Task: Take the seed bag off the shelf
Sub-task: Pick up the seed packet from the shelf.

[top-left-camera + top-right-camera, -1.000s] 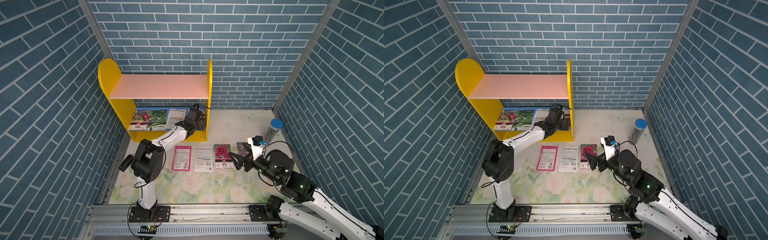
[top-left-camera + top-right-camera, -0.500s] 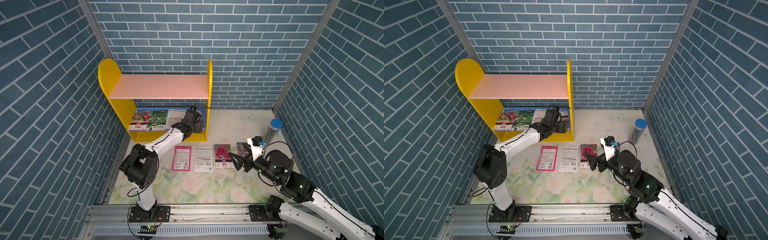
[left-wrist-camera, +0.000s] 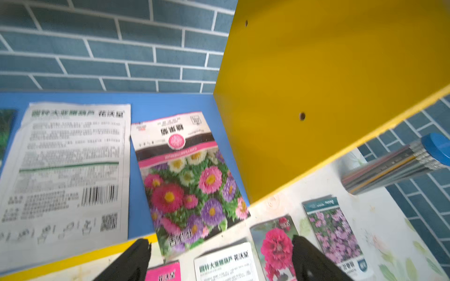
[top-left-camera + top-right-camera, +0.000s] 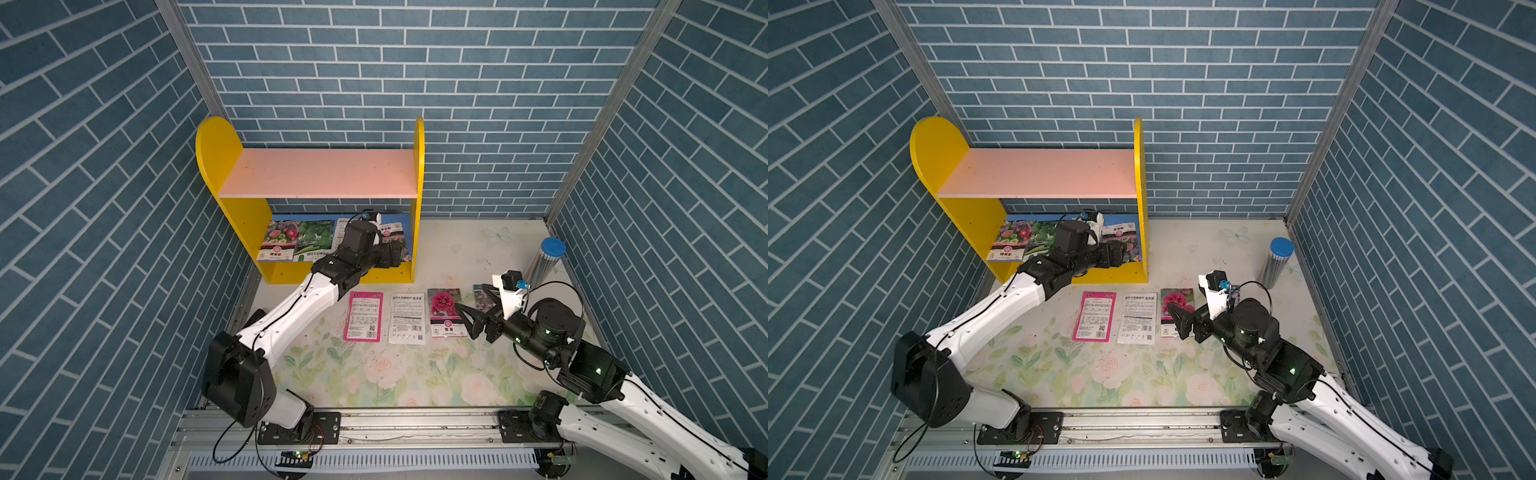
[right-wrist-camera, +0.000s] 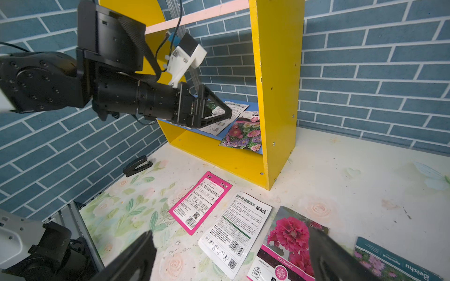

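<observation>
Step in hand: the reach for a bag, no grasp yet. Your left gripper (image 3: 220, 243) sits at the front lip of the shelf (image 4: 216, 166), well above the blue lower board (image 3: 155, 104). Its jaws are spread wide with nothing between them.

The likely target is the aster seed bag (image 3: 192, 180). It lies flat at the right end of that board, close to the yellow side panel (image 3: 316, 97), and its bottom edge hangs over the front lip. A white gourd packet (image 3: 68, 165) lies just beside it, and two more packets, a flower one (image 4: 276, 241) and a green one (image 4: 313, 241), sit further left on the same board. The task names no particular bag, so picking the aster one is my call.

Next move, as I judge it: take the overhanging edge with one finger above and one below, close, then pull straight out towards the table. Keep off the side panel and the white packet.

Your right gripper (image 5: 231, 236) hangs wide open and empty over the hollyhock packet (image 4: 446, 311) on the table. It plays no part here.
</observation>
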Robot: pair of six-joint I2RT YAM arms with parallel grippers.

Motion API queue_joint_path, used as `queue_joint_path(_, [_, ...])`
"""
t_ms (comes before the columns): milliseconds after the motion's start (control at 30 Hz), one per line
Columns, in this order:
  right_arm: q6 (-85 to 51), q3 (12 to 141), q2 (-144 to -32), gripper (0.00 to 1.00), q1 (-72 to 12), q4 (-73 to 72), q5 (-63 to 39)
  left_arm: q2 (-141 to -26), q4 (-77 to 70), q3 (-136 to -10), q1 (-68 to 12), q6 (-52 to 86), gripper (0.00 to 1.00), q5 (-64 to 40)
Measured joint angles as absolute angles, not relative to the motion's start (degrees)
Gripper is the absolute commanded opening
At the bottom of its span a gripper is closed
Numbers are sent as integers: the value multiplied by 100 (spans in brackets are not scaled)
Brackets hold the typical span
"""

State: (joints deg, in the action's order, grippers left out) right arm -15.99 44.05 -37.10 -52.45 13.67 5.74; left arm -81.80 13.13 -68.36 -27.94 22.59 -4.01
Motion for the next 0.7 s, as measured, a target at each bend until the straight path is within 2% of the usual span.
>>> queue_joint_path(167, [-1599,4353,-3782,99,-5245,1253,515,-7780,1015,-5944,-2117,2849,95,-1369])
queue_joint_path(300, [-1599,4320,-3824,99,-5245,1197,475,-7758,821,-5631,-1922,3240,95,-1898])
queue_joint_path(700, [-1599,4318,-3966,99,-5245,1107,429,-8230,108,-5476,-1874,3736,88,-2287])
